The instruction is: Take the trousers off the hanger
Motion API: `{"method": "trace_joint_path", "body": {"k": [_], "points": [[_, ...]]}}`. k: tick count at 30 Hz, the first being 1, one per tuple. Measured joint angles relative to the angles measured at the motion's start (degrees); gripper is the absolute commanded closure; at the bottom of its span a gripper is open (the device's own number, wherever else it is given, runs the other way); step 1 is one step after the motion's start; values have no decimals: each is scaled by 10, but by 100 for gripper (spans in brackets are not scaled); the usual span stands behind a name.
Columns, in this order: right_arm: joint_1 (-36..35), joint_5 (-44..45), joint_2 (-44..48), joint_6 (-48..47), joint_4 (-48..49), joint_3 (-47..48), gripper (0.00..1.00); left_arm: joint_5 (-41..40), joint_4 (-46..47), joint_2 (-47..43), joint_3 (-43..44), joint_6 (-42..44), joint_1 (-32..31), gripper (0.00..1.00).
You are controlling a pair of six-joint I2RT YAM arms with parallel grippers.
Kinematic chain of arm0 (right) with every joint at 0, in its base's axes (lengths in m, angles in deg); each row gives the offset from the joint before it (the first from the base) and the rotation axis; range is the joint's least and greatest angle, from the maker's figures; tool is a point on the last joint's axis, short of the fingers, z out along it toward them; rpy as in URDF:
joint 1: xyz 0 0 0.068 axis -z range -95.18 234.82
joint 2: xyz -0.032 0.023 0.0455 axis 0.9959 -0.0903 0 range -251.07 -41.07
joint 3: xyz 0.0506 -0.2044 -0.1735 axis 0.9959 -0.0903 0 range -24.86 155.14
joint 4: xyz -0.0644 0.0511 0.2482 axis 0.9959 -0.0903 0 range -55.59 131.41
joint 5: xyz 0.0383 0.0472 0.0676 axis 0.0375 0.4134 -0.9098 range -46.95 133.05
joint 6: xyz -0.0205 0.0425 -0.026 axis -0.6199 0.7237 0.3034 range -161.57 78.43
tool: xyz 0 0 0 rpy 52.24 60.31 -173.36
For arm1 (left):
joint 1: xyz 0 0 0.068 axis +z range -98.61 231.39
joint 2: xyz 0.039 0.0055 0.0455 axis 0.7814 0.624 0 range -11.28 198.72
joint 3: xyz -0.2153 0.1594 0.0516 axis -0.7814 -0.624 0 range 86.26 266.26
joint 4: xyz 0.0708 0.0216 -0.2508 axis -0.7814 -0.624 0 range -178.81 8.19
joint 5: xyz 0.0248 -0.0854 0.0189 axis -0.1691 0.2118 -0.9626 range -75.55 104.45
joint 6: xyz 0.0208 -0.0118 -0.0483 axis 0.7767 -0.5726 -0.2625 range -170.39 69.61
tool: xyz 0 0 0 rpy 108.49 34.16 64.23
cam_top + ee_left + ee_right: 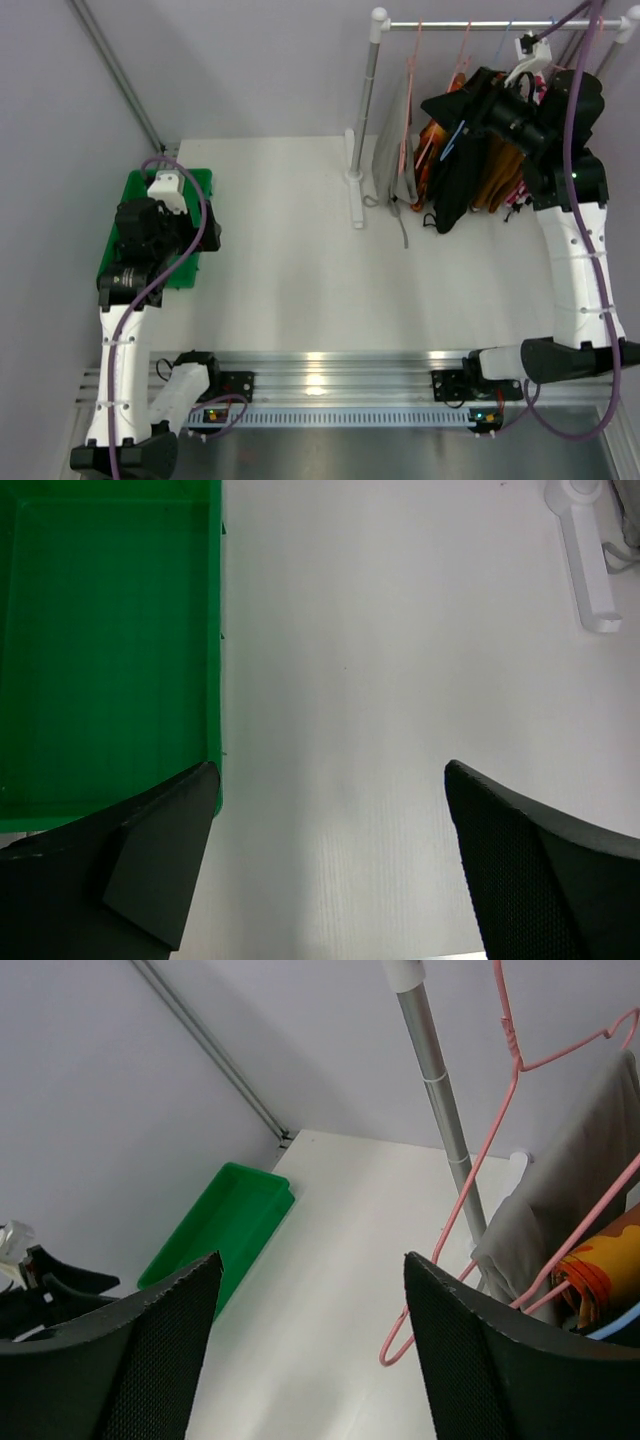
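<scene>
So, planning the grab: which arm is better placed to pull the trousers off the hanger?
Right: right fingers, open, face the grey trousers on the pink hanger close ahead; left fingers sit by the green bin across the table.

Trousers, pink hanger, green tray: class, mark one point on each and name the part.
trousers [575,1175], right wrist view, hanging grey fabric
pink hanger [476,1160], right wrist view, slanted wire side
green tray [100,650], left wrist view, bare floor
</scene>
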Motion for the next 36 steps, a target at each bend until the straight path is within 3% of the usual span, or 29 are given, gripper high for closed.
{"method": "trace_joint_path", "body": {"k": [13,21,30,36], "points": [[-17,41,-172,38,29,19,37,9,45,-11,-35,-23,2,1],[-45,47,-225,40,38,56,41,69,108,-7,-37,-32,3,1],[-66,75,-277,46,47,96,45,91,120,11,-37,-45,3,1],[-66,80,-304,68,50,98,53,101,132,7,-37,-51,3,1]]}}
